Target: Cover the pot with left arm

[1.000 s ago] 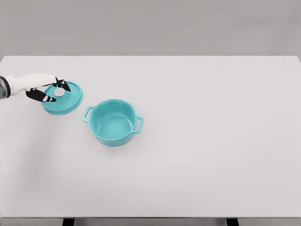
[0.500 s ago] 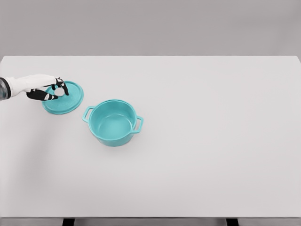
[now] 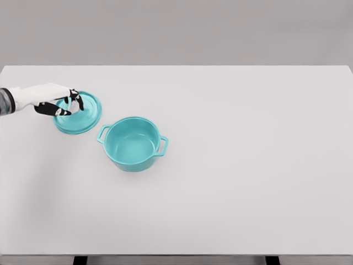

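Note:
A teal pot (image 3: 132,143) with two side handles stands uncovered on the white table, left of the middle. Its teal lid (image 3: 80,114) is up and to the left of the pot, apart from it and slightly tilted. My left hand (image 3: 67,104) comes in from the left edge, its dark fingers curled around the lid's white knob. The hand hides most of the knob. The right arm does not show.
The white table (image 3: 248,165) spreads wide to the right and front of the pot. Its far edge runs along the grey wall, and its front edge lies near the bottom of the picture.
The left hand closed its fingers on the lid's knob. Lid and hand have shifted a little up and to the right.

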`<action>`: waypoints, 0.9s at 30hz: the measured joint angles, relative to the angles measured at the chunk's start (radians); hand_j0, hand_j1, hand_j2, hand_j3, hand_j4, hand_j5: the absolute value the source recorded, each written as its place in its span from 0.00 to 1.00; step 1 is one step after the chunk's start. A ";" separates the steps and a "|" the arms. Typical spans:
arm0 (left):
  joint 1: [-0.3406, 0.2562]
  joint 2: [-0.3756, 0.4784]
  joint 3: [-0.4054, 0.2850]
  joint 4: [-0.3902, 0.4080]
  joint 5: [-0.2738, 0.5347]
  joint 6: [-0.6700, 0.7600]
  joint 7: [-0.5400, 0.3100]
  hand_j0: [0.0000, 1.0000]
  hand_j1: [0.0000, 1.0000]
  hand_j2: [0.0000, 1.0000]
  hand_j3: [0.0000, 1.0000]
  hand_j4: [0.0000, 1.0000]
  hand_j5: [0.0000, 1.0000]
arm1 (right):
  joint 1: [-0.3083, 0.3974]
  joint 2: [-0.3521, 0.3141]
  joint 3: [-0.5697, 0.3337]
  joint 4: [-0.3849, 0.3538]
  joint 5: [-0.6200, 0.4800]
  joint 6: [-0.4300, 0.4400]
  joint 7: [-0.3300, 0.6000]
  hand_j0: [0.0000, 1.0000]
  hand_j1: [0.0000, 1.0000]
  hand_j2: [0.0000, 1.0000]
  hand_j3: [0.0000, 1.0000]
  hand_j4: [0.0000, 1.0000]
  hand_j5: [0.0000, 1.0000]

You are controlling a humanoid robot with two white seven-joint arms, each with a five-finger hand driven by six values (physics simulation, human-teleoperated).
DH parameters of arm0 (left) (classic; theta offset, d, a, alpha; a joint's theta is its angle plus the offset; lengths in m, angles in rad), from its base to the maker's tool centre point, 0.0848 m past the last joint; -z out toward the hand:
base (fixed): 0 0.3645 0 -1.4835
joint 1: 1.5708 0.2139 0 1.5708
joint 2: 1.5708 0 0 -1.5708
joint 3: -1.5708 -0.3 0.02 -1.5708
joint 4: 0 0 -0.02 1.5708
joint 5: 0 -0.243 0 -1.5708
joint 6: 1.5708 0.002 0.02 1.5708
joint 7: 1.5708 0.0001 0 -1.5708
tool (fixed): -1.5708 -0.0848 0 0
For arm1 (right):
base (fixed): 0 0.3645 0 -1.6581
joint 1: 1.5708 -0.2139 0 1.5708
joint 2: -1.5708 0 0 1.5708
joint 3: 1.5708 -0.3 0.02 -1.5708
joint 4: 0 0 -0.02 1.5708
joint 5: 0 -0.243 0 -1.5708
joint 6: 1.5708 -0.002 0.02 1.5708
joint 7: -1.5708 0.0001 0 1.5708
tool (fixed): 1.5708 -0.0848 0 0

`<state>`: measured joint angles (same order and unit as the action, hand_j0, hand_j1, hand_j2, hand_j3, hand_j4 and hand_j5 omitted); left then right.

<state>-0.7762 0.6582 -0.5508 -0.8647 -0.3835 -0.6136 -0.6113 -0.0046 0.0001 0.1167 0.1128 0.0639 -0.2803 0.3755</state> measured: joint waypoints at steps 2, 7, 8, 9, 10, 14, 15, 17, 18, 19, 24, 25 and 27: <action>0.000 0.001 -0.001 -0.005 0.003 0.000 0.000 0.52 0.52 0.52 0.52 0.52 0.52 | 0.000 0.000 0.000 0.000 0.000 0.000 0.000 1.00 1.00 1.00 1.00 1.00 1.00; 0.003 0.002 -0.001 -0.006 0.006 0.000 0.000 0.52 0.52 0.52 0.52 0.52 0.52 | 0.000 0.000 0.000 0.000 0.000 0.000 0.000 1.00 1.00 1.00 1.00 1.00 1.00; 0.003 0.002 -0.001 -0.005 0.006 0.000 0.000 0.52 0.52 0.52 0.52 0.52 0.52 | 0.000 0.000 0.000 0.000 0.000 0.000 0.000 1.00 1.00 1.00 1.00 1.00 1.00; 0.003 0.002 -0.001 -0.002 0.005 0.000 0.000 0.52 0.52 0.52 0.52 0.52 0.52 | 0.000 0.000 0.000 0.000 0.000 0.000 0.000 1.00 1.00 1.00 1.00 1.00 1.00; 0.003 0.002 -0.001 -0.001 0.004 0.000 0.000 0.52 0.52 0.52 0.52 0.52 0.52 | 0.000 0.000 0.000 0.000 0.000 0.000 0.000 1.00 1.00 1.00 1.00 1.00 1.00; 0.005 0.000 -0.002 0.002 0.004 0.000 0.000 0.52 0.52 0.52 0.52 0.52 0.52 | 0.000 0.000 0.000 0.000 0.000 0.000 0.000 1.00 1.00 1.00 1.00 1.00 1.00; 0.005 -0.001 -0.002 0.000 0.005 0.000 0.000 0.52 0.52 0.52 0.52 0.52 0.52 | 0.000 0.000 0.000 0.000 0.000 0.000 0.000 1.00 1.00 1.00 1.00 1.00 1.00; 0.003 -0.003 -0.002 -0.004 0.008 0.000 0.000 0.52 0.52 0.52 0.52 0.52 0.52 | 0.000 0.000 0.000 0.000 0.000 0.000 0.000 1.00 1.00 1.00 1.00 1.00 1.00; 0.003 -0.003 -0.002 -0.007 0.011 0.000 0.000 0.52 0.52 0.52 0.52 0.52 0.52 | 0.000 0.000 0.000 0.000 0.000 0.000 0.000 1.00 1.00 1.00 1.00 1.00 1.00; 0.002 -0.004 -0.002 -0.010 0.014 0.000 0.000 0.52 0.52 0.52 0.52 0.52 0.52 | 0.000 0.000 0.000 0.000 0.000 0.000 0.000 1.00 1.00 1.00 1.00 1.00 1.00; 0.003 0.001 -0.003 -0.024 0.028 0.000 0.000 0.52 0.52 0.52 0.52 0.52 0.52 | 0.000 0.000 0.000 0.000 0.000 0.000 0.000 1.00 1.00 1.00 1.00 1.00 1.00; 0.003 0.002 -0.004 -0.027 0.030 0.000 0.000 0.52 0.52 0.52 0.52 0.52 0.52 | 0.000 0.000 0.000 0.000 0.000 0.000 0.000 1.00 1.00 1.00 1.00 1.00 1.00; 0.003 0.004 -0.004 -0.037 0.037 0.000 0.000 0.52 0.52 0.52 0.52 0.52 0.52 | 0.000 0.000 0.000 0.000 0.000 0.000 0.000 1.00 1.00 1.00 1.00 1.00 1.00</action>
<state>-0.7731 0.6622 -0.5548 -0.9018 -0.3460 -0.6137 -0.6114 -0.0046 0.0001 0.1167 0.1126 0.0639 -0.2803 0.3755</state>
